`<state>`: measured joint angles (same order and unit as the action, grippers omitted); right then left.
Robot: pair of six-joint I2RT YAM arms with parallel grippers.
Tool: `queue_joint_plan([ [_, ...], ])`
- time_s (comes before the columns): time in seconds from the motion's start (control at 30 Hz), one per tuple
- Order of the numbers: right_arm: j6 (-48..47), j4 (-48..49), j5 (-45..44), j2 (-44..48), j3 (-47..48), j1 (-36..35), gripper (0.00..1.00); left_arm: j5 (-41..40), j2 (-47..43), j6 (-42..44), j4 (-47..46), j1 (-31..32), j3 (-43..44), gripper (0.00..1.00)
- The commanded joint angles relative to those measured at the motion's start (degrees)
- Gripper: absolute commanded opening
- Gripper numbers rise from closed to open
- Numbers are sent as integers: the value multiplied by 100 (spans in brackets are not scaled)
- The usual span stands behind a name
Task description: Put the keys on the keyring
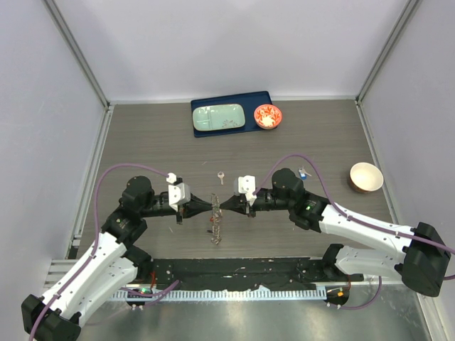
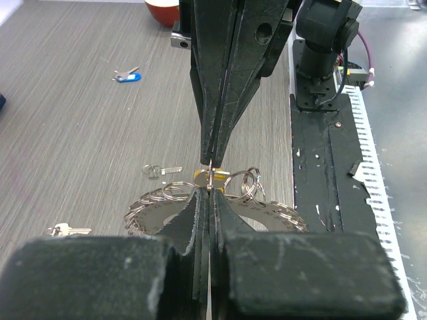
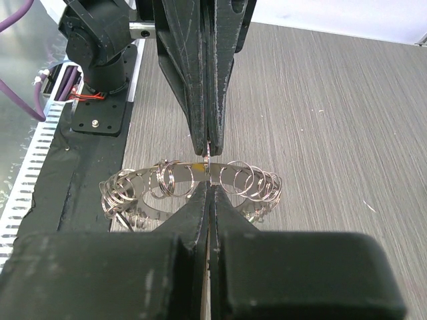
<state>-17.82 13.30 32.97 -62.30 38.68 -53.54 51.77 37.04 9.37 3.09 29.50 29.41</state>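
Note:
My left gripper and right gripper meet tip to tip above the table's middle, both shut. Between the tips they pinch one small wire ring of the keyring, which hangs below them, a flat metal band fringed with several small rings. A yellow-headed key sits at the pinched spot. In the left wrist view my own tips face the right gripper's. A blue-headed key lies far right. A plain silver key lies just beyond the grippers.
A blue tray at the back holds a pale green plate and a red bowl. A beige bowl stands at the right. Two loose silver keys lie on the table. A black strip runs along the near edge.

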Motion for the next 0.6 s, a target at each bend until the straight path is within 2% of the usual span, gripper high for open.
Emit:
queue_joint_plan([
  [0.0, 77, 366, 157, 52, 131, 1, 1, 158, 5, -49, -503, -23, 170, 0],
  [0.4, 130, 454, 175, 69, 105, 1, 1, 97, 23, -110, -511, -32, 179, 0],
  [0.57, 95, 340, -97, 139, 35, 1, 1, -9, -56, -102, -511, -32, 144, 0],
])
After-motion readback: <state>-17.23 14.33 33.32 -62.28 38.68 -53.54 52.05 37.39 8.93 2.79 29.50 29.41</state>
